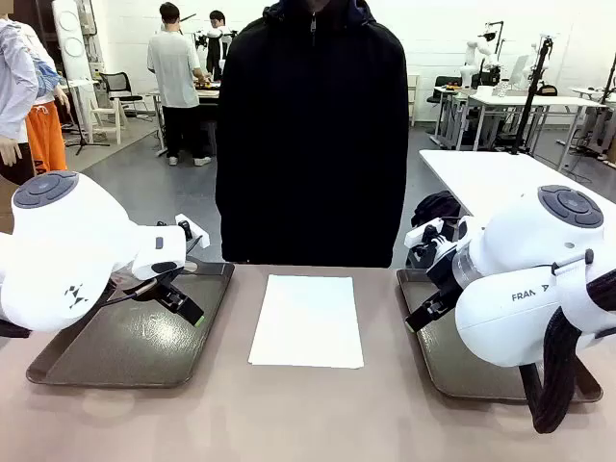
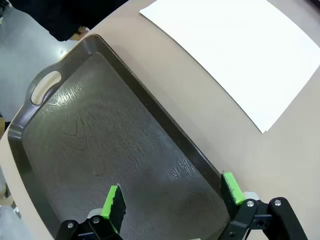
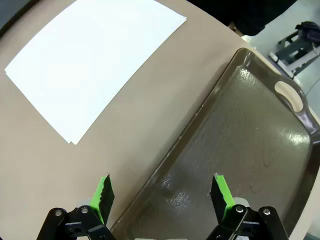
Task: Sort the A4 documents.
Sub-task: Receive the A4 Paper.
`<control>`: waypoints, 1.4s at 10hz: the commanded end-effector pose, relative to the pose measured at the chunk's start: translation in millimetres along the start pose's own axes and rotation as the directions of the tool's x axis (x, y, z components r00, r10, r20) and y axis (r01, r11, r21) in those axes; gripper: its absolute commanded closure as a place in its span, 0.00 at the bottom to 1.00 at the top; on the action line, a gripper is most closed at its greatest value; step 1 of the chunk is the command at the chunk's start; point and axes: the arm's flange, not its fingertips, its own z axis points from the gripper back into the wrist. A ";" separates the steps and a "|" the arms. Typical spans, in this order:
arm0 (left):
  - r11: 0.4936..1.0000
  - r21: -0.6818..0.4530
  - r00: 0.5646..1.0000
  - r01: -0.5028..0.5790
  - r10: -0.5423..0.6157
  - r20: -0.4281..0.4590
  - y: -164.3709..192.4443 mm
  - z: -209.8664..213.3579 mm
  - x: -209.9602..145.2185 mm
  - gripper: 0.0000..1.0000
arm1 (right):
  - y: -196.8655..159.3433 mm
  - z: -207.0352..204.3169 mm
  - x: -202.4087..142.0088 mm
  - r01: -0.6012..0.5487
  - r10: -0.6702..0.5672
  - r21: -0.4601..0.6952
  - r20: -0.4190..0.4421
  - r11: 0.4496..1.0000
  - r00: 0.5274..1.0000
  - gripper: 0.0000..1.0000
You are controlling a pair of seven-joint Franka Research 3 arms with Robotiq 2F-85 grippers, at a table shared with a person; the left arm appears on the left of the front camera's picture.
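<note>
**Paper lies mid-table: peel one sheet, not the pile**

Paper is the whole job here. The A4 documents (image 1: 306, 320) lie flat in a neat white pile on the bare table (image 1: 308, 414), midway between the two dark trays and touching neither. In the right wrist view a second edge peeps out at the pile's near corner (image 3: 71, 141), so there is more than one sheet.

The left tray (image 1: 58, 371) and the right tray (image 1: 428, 371) both look bare inside, so sorting has apparently not begun.

The left jaws hang above the left tray's floor, spread wide and holding nothing. The right jaws hover over the right tray's inner rim (image 3: 200, 117), likewise wide and with nothing between the pads. Either arm must first swing inward to the pile.

Thin sheets flat on a table give the pads nothing to close on. My judgement is that the sounder approach is to come down at a corner or short edge, press lightly with one pad, and drag the top sheet until it buckles or overhangs, then pinch that raised edge. Pressing hard would likely carry the sheets beneath along too. Once lifted, the sheet will droop, so it should be carried low and laid flat in a tray.

A person in a black jacket (image 1: 310, 135) stands at the far edge, close to the pile's far end, so reaches should stay short of that side.
</note>
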 end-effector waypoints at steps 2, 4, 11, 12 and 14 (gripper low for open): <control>1.000 0.000 1.000 0.000 0.000 0.000 0.0 0.0 0.0 0.00 | 0.0 0.0 0.0 0.000 0.000 0.000 0.000 1.000 1.000 0.00; 1.000 0.000 1.000 0.000 0.000 0.000 0.0 0.0 0.0 0.00 | 0.0 0.0 0.0 0.000 0.000 0.000 0.000 1.000 1.000 0.00; 1.000 0.000 1.000 0.000 0.000 0.000 0.0 0.0 0.0 0.00 | 0.0 0.0 0.0 0.000 0.000 0.000 0.000 1.000 1.000 0.00; 1.000 0.000 1.000 0.000 0.000 0.000 0.0 0.0 0.0 0.00 | 0.0 0.0 0.0 0.000 0.000 0.000 0.000 1.000 1.000 0.00; 1.000 0.000 1.000 0.000 0.000 0.000 0.0 0.0 0.0 0.00 | 0.0 0.0 0.0 -0.001 0.001 0.000 0.000 1.000 1.000 0.00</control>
